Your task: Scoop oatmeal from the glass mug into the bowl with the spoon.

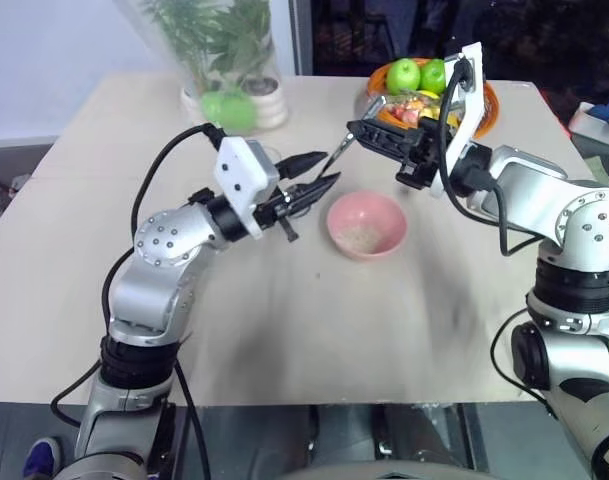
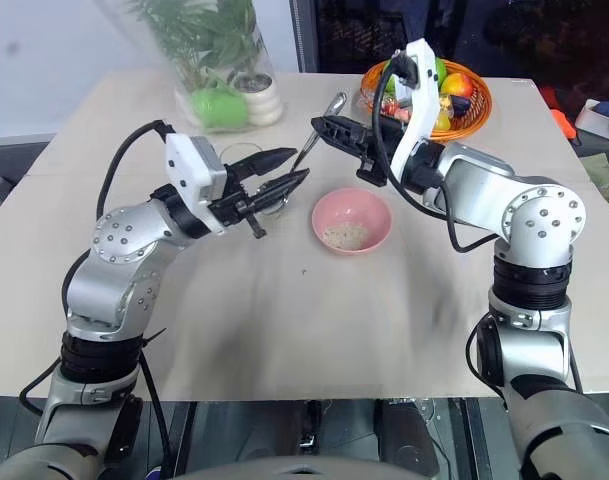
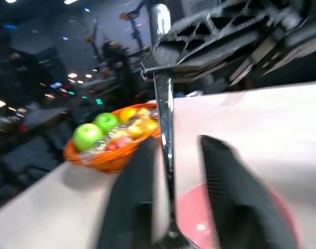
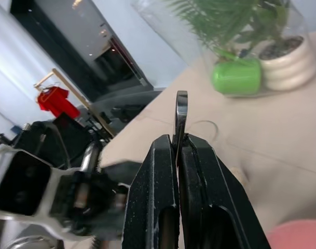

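Spoon (image 2: 320,128) clamped in right fingers (image 4: 152,197), left fingers (image 3: 132,202) astride

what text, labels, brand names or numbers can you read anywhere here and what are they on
None: no readable text in any view.
The spoon, pink bowl, fruit basket, plant vase and table carry no visible lettering.
The white housings on both arms show no legible markings.
Background lights in the left wrist view are too blurred to read.

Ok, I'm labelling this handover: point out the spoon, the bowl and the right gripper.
spoon (image 2: 310,143): right eye view, mid handle.
bowl (image 2: 375,208): right eye view, pink inner wall.
right gripper (image 4: 179,142): right wrist view, between the fingertips, shut on the spoon.
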Controlling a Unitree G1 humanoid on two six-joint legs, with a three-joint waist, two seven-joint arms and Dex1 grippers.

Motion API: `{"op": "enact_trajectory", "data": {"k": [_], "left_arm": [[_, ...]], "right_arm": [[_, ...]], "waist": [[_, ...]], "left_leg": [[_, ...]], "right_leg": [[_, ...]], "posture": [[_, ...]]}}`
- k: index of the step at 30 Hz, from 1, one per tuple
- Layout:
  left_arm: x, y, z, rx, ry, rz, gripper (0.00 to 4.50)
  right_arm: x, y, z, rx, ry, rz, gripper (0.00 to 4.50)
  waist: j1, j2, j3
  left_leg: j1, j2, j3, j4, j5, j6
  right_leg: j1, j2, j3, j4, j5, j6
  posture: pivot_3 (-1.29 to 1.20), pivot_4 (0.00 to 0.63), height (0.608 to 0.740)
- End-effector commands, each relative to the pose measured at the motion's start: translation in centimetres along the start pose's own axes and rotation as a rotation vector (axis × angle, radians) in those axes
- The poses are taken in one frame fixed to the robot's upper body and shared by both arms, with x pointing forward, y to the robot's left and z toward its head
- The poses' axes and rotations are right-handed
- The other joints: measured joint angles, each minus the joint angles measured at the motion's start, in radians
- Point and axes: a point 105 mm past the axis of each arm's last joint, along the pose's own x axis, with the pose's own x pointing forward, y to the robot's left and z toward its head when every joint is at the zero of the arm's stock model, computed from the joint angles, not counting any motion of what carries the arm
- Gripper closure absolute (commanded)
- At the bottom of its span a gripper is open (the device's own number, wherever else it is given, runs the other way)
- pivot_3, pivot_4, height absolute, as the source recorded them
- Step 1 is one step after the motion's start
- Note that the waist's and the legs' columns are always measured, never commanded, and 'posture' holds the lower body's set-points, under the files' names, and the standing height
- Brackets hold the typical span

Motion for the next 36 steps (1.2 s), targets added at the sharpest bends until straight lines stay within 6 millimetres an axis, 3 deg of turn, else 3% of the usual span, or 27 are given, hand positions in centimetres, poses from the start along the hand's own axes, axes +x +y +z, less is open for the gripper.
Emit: {"op": "enact_trajectory", "data": {"k": [1,2,3,6,9,12,20,30,33,36], "left_arm": [[-2.7,1.6,1.8,-0.106,-0.056,0.158,1.11],[-3.2,1.6,1.5,-0.126,-0.046,0.18,0.87],[-4.6,1.8,0.1,-0.154,0.001,0.241,0.38],[-9.0,3.0,-4.1,-0.205,0.138,0.453,0.38],[-11.1,4.3,-7.3,-0.192,0.246,0.571,0.38],[-10.9,5.7,-9.1,-0.147,0.27,0.639,0.38],[-8.0,8.3,-11.9,-0.108,0.276,0.698,0.38],[-7.0,9.9,-11.6,-0.114,0.258,0.751,0.38],[-6.8,10.1,-11.6,-0.117,0.263,0.77,1.26],[-5.9,9.9,-11.8,-0.138,0.255,0.765,2.61]], "right_arm": [[-1.8,-0.7,1.9,-0.006,-0.074,-0.033,4.5],[-2.0,-0.9,1.9,-0.007,-0.075,-0.041,4.5],[-2.5,-1.4,1.8,-0.007,-0.08,-0.059,4.5],[-3.8,-2.4,1.4,0.008,-0.098,-0.105,4.5],[-4.3,-2.8,1.3,0.03,-0.122,-0.129,4.5],[-4.7,-2.9,1.4,0.026,-0.135,-0.149,4.5],[-5.5,-2.9,1.6,0.007,-0.166,-0.203,4.5],[-6.7,-3.0,1.7,-0.004,-0.185,-0.251,4.5],[-6.8,-2.8,1.6,-0.009,-0.184,-0.249,4.5],[-6.8,-2.7,1.7,-0.014,-0.183,-0.245,4.5]], "waist": [[-0.001,0.0,0.0],[0.0,0.0,0.0],[0.0,0.0,0.0],[-0.002,0.001,-0.001],[0.005,0.001,0.0],[0.014,0.001,0.0],[0.024,0.001,-0.001],[0.008,0.001,-0.001],[0.006,0.001,-0.001],[0.007,0.001,-0.001]], "left_leg": [[0.0,0.0,0.0,0.0,0.0,0.0],[0.0,0.0,0.0,0.0,0.0,0.0],[0.0,0.0,0.0,0.0,0.0,0.0],[0.001,0.0,0.002,-0.001,0.0,0.0],[0.001,0.001,0.001,-0.001,-0.002,0.004],[0.001,0.0,0.0,0.001,-0.002,0.004],[0.0,-0.001,0.001,0.007,-0.002,0.005],[-0.001,0.0,0.002,0.006,-0.002,0.006],[-0.001,0.0,0.002,0.006,-0.002,0.006],[-0.001,0.0,0.002,0.006,-0.002,0.006]], "right_leg": [[0.0,0.0,0.0,0.0,0.0,0.0],[0.0,0.0,0.0,0.0,0.0,0.0],[0.0,0.0,0.0,0.0,0.0,0.0],[0.0,0.0,0.002,-0.001,0.0,0.0],[0.0,0.0,0.001,0.0,0.0,0.0],[0.0,0.0,0.0,0.004,0.0,0.0],[0.0,0.0,0.0,0.006,0.0,0.001],[0.0,-0.001,0.001,0.005,0.0,0.001],[0.0,-0.001,0.001,0.005,0.0,0.001],[0.0,-0.001,0.001,0.005,0.0,0.001]], "posture": [[0.0,0.15,0.74],[0.0,0.15,0.74],[0.0,0.15,0.74],[0.0,0.15,0.74],[0.0,0.15,0.74],[0.0,0.15,0.74],[0.0,0.15,0.74],[0.0,0.15,0.74],[0.0,0.15,0.74],[0.0,0.15,0.74]]}}
